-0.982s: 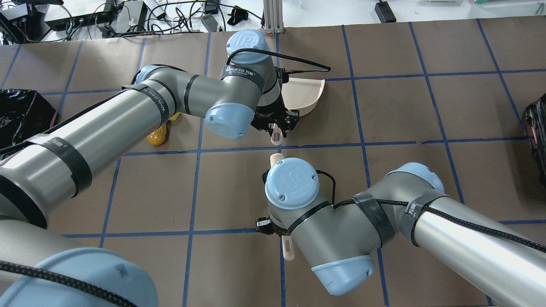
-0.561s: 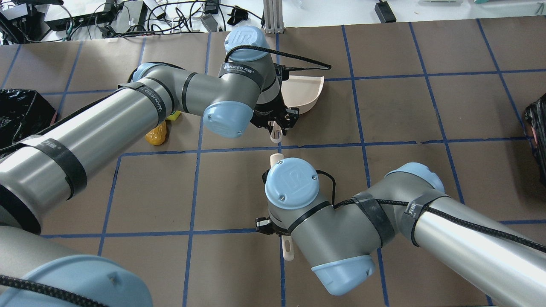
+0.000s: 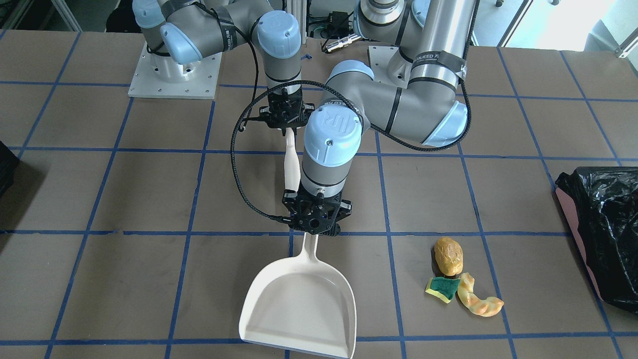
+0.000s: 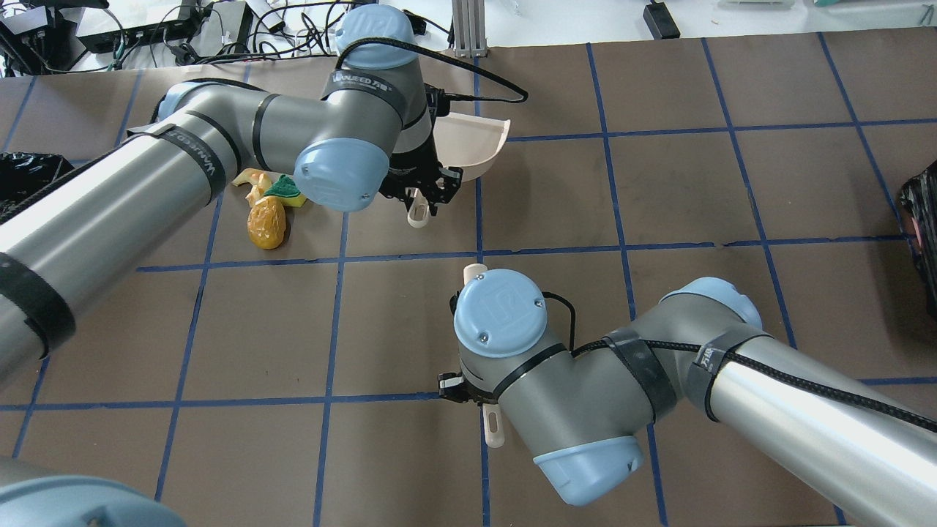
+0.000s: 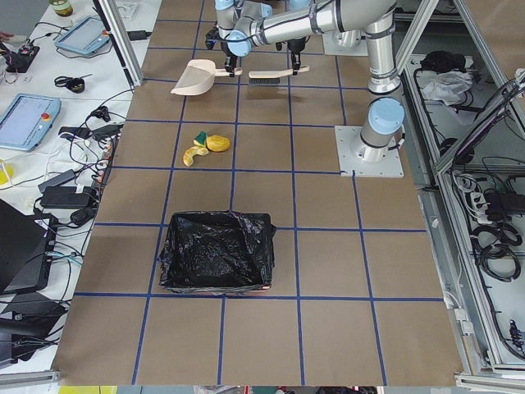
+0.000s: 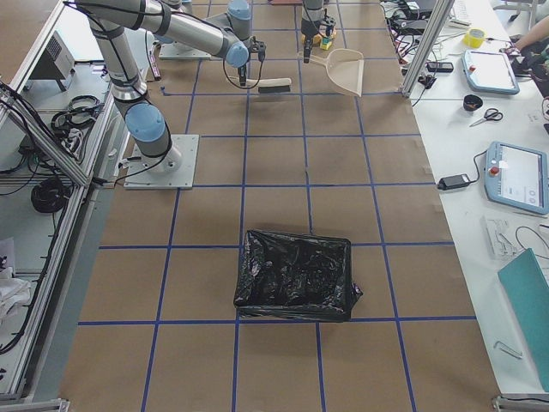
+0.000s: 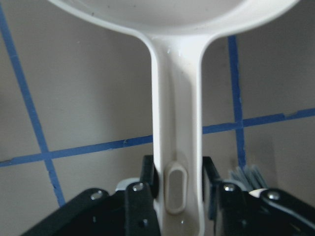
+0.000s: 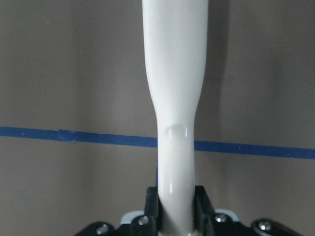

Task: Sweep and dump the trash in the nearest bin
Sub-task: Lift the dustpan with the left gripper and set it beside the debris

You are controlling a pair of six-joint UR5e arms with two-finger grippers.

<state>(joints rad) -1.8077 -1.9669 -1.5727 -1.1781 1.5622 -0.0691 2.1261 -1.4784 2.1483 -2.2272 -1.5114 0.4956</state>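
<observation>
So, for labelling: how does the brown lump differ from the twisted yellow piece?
The brown lump is a rounded golden-brown oval; the twisted piece is a curved, paler yellow-orange strip. The lump lies nearer the robot's side of the table, the twisted piece farther out. Both rest beside the green sponge piece.

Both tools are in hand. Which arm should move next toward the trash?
Left. The left gripper is shut on the dustpan handle, and the dustpan is nearer the trash, with bare table between them. The right gripper holds the brush farther from it, nearer the robot's base.
</observation>
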